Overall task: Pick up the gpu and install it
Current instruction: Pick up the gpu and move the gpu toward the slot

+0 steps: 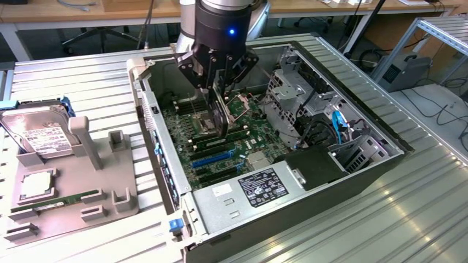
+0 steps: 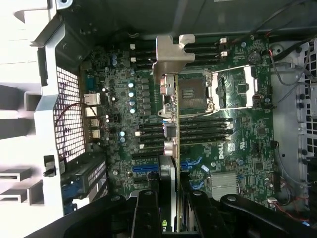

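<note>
Gripper (image 1: pixel 219 90) clamped on gpu (image 1: pixel 218 118), card hanging edge-on above motherboard (image 1: pixel 245 148) inside open case (image 1: pixel 351 183), not seated. Silver bracket (image 2: pixel 171 52) at the end away from the fingers (image 2: pixel 147 213).

Open computer case (image 1: pixel 343 192) lies on the slatted metal table (image 1: pixel 80 82). Green motherboard (image 1: pixel 252 145) is exposed, with the black-labelled power supply (image 1: pixel 245 194) at the camera end and a blue cable (image 1: pixel 338 127) by the drive cage (image 1: pixel 289 87). At the exterior view's left, a gray tray (image 1: pixel 80 211) carries a hard drive (image 1: pixel 36 134), processor (image 1: pixel 36 185) and RAM stick (image 1: pixel 64 200).
</note>
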Controlling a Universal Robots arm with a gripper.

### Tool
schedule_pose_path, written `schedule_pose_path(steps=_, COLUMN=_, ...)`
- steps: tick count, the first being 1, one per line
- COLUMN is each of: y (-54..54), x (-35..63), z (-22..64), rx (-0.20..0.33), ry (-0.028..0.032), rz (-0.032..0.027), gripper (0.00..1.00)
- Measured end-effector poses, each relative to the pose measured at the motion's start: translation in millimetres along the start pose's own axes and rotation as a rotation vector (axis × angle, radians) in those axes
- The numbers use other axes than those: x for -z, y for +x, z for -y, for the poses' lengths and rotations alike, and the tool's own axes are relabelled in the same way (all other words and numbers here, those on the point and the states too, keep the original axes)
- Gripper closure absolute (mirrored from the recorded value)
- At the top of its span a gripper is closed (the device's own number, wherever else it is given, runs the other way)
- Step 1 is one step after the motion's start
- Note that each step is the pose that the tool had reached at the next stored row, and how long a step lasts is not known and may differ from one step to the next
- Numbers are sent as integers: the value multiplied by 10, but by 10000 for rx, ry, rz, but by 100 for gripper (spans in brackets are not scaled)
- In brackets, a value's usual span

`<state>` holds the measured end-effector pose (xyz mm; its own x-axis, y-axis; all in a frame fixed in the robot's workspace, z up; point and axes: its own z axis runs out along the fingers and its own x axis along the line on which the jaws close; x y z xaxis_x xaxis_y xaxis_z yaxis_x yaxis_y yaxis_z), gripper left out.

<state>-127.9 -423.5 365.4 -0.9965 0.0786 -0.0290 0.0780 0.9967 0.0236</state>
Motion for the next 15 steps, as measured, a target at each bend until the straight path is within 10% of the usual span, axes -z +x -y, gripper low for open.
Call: schedule_pose_path(steps=15, y=-105, x=-113, z=-16, rx=1, ry=18, rz=2, gripper=73)
